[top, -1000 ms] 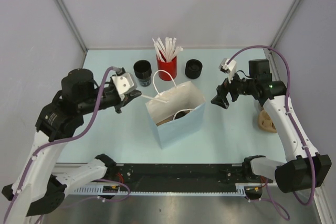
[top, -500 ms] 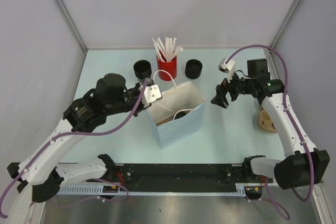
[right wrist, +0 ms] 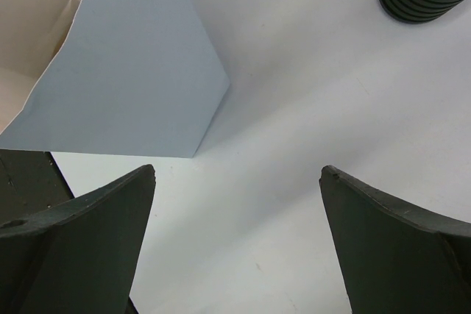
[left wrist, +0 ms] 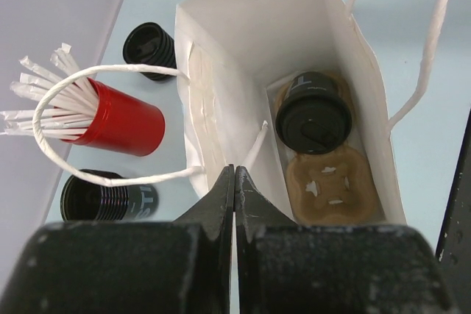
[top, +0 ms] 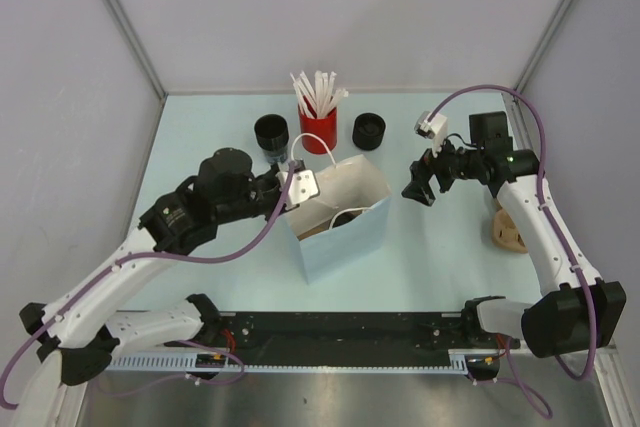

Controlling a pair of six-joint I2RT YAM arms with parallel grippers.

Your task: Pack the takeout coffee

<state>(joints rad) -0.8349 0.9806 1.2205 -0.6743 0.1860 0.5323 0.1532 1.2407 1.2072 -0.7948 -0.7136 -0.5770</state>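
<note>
A white paper bag [top: 340, 209] stands open at the table's middle. Inside lies a tan two-hole tray [left wrist: 333, 185] with one black takeout coffee [left wrist: 313, 118] in its far hole; the near hole is bare. A stack of empty black cups and a stack of black lids stand behind the bag, either side of the red cup. My left gripper [left wrist: 235, 171] is shut, with its tips over the bag's left rim [top: 297, 187]; whether paper is pinched I cannot tell. My right gripper [top: 419, 188] hangs open to the right of the bag, empty, fingers [right wrist: 81, 211] wide apart above the table.
A red cup [top: 318, 133] of white sticks stands behind the bag. One bag handle [left wrist: 44, 137] stands up in front of that cup [left wrist: 121, 119]. A second tan tray [top: 507, 230] lies at the right edge, under the right arm. The bag's outer wall [right wrist: 125, 71] is close to the right gripper.
My left arm has swung right, from well left of the bag to its left rim, gripper shut throughout. The right arm has barely moved and stays open.
</note>
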